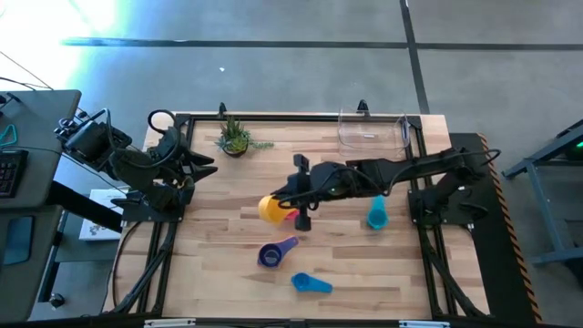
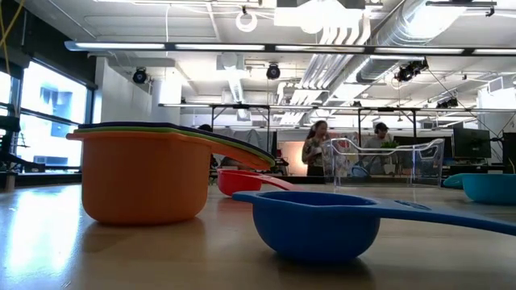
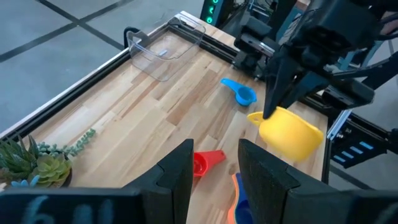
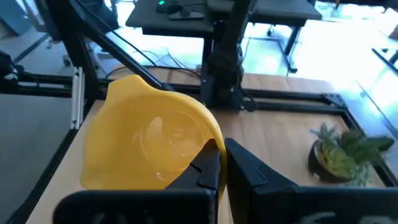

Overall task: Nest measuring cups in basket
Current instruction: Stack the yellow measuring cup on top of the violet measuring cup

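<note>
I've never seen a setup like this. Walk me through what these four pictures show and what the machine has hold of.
Two dark robot arms work at a wooden table. One picture looks straight down, one sits at table height, and two come from cameras on the arms' wrists. The right gripper, over the table's middle, is shut on the rim of a yellow measuring cup and holds it up. The left gripper is open and waits at its side. On the table lie a blue cup, a purple cup, a teal cup, a small potted plant and an empty clear basket at the far edge.
</note>
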Available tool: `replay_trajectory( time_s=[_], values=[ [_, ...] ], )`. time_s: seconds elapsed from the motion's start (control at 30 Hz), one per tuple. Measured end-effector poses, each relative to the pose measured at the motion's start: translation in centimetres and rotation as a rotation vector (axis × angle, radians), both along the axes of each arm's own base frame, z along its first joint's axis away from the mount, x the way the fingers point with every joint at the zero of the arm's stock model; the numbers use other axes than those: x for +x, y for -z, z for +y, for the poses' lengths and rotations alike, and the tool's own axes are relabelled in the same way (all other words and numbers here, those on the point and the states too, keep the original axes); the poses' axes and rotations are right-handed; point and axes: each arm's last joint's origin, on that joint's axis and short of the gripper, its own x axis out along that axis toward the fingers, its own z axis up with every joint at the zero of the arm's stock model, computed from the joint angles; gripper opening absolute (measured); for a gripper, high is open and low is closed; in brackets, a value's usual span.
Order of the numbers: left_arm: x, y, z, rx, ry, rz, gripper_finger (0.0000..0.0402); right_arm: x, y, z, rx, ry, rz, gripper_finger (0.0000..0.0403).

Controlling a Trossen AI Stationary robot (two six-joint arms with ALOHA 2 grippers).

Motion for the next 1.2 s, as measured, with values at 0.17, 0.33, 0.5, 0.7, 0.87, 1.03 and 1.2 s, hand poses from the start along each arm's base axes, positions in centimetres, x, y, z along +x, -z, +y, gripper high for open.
replay_trajectory(
  time_s=[0.17, 0.33, 0.5, 0.7, 0.87, 1.03, 1.2],
  values=[
    [0.0, 0.0, 0.0, -0.01, -0.008, -0.003, 0.0115, 1.4, -0.4, -0.3, -0.027, -0.059, 0.064, 0.0001],
    [0.0, 0.0, 0.0, -0.011, -0.008, -0.002, 0.0115, 2.8, -0.1, 0.0, -0.066, -0.078, 0.137, 0.0001],
    [0.0, 0.0, 0.0, -0.01, -0.008, -0.001, 0.0115, 4.3, 1.2, 0.5, -0.044, -0.141, 0.215, 0.0001],
    [0.0, 0.0, 0.0, -0.01, -0.007, 0.0, 0.0115, 6.1, 4.6, 1.6, -0.012, -0.236, 0.311, 0.0001],
    [0.0, 0.0, 0.0, -0.01, -0.008, 0.0, 0.0115, 7.5, 8.1, 2.8, -0.013, -0.324, 0.395, 0.0001],
    [0.0, 0.0, 0.0, -0.009, -0.007, 0.001, 0.0115, 8.2, 10.7, 3.5, -0.032, -0.343, 0.472, 0.0001],
    [0.0, 0.0, 0.0, -0.009, -0.007, 0.001, 0.0115, 8.8, 12.9, 4.0, -0.037, -0.35, 0.527, 0.0001]
  ],
)
